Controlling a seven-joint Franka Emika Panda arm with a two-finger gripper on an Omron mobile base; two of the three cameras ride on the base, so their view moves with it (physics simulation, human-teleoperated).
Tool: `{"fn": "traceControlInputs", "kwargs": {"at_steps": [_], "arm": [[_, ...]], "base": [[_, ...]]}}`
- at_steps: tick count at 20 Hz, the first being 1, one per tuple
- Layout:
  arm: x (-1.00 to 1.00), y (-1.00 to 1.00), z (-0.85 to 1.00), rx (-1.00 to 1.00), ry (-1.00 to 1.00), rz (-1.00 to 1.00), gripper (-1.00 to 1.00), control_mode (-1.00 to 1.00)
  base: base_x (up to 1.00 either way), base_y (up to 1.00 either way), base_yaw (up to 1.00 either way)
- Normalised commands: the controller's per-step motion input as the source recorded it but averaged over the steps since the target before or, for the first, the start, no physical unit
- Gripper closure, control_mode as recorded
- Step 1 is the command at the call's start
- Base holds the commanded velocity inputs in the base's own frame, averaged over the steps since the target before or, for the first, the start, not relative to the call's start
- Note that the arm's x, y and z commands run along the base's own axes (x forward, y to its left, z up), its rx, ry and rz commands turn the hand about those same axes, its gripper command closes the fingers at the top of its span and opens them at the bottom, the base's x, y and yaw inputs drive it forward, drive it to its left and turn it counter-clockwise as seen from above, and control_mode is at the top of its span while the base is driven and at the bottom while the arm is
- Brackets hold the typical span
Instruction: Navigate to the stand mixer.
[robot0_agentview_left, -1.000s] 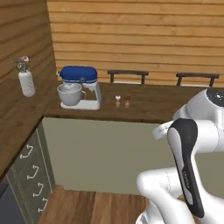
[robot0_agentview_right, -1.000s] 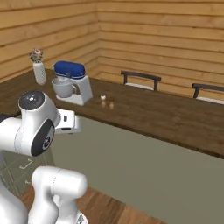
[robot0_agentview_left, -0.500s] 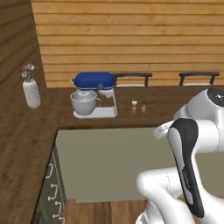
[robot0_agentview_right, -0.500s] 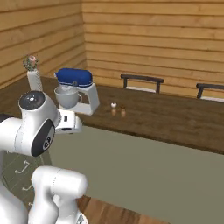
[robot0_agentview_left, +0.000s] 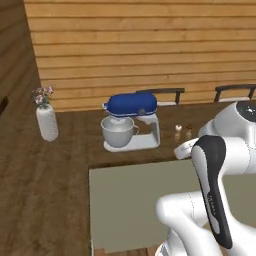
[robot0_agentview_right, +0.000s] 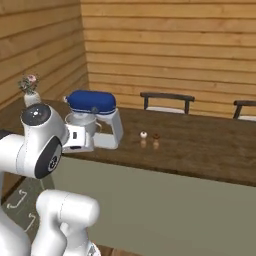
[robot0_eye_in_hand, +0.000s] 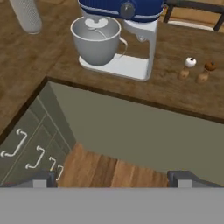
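The stand mixer (robot0_agentview_left: 131, 125), with a glossy blue head, a pale base and a silver bowl, stands on the dark wooden counter (robot0_agentview_left: 60, 165) ahead of me, near the centre in the left base view. From the right base camera the stand mixer (robot0_agentview_right: 92, 102) shows partly behind my arm. Looking down from the hand, the stand mixer (robot0_eye_in_hand: 109, 39) sits at the top, across the counter's front edge. My gripper (robot0_eye_in_hand: 113, 180) is open, its fingertips (robot0_eye_in_hand: 46, 179) far apart with nothing between them, well short of the counter.
A white vase with flowers (robot0_agentview_left: 47, 122) stands left of the mixer, and two small shakers (robot0_agentview_left: 182, 130) right of it. Chairs (robot0_agentview_right: 167, 97) line the counter's far side by the plank wall. Drawer fronts with handles (robot0_eye_in_hand: 26, 148) run along the left counter leg.
The whole scene has shifted right and grown larger in both base views, so the base has moved. The mixer now sits nearer the middle and closer. The arm keeps its pose.
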Motion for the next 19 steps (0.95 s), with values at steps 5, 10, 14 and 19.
{"fn": "traceControlInputs", "kwargs": {"at_steps": [5,10,14,19], "arm": [[0.00,0.00,0.00,0.00,0.00,0.00,-1.00,1.00],[0.00,0.00,0.00,0.00,0.00,0.00,-1.00,1.00],[0.00,0.00,0.00,0.00,0.00,0.00,-1.00,1.00],[0.00,0.00,0.00,0.00,0.00,0.00,-1.00,1.00]], "base": [[0.62,0.34,-0.23],[0.56,0.28,-0.22],[0.39,0.36,-0.17],[0.26,0.35,-0.09]]}}
